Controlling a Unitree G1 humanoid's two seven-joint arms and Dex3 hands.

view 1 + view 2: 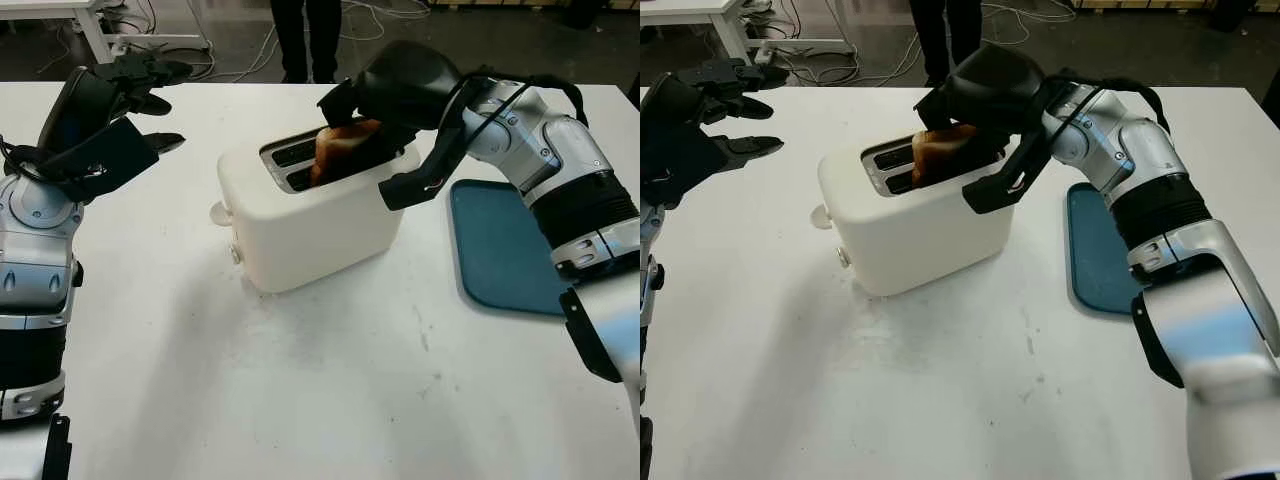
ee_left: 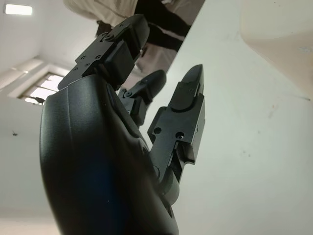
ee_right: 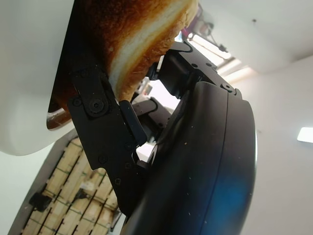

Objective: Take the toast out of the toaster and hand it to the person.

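Right hand (image 1: pixel 372 118) sits over the top of the white toaster (image 1: pixel 300 220), fingers pinching the toast (image 1: pixel 342 148), which is partly raised out of the slot nearest that hand but with its lower part down inside. Right wrist view shows a black finger (image 3: pixel 100 127) flat against the browned face of the slice, crust edge beside it, toaster wall just behind; the opposing contact on the far face is hidden, so how firm the pinch is cannot be told. The wrist camera's mount hangs down the toaster's outer side, below the hand. Judgement: the step is the lift-out. To do it well, pull straight up along the slot, no sideways drag, or the slice will catch the slot lip and may tilt the toaster; keep pressure light since toast crumbles and could snap at the pinch. Clear the bottom edge fully before swinging away. The second slot, just beyond the held slice, looks empty as far as can be seen. A blue tray (image 1: pixel 505 245) lies on the table (image 1: pixel 330 380) on the forearm side of the right hand, near but not touching the toaster. Left hand (image 1: pixel 105 120) is open, held up above the table well apart from the toaster on the other side, idle. Beyond the table's far edge, past the right hand, a person's legs (image 1: pixel 305 35) stand, likely where the slice goes next.
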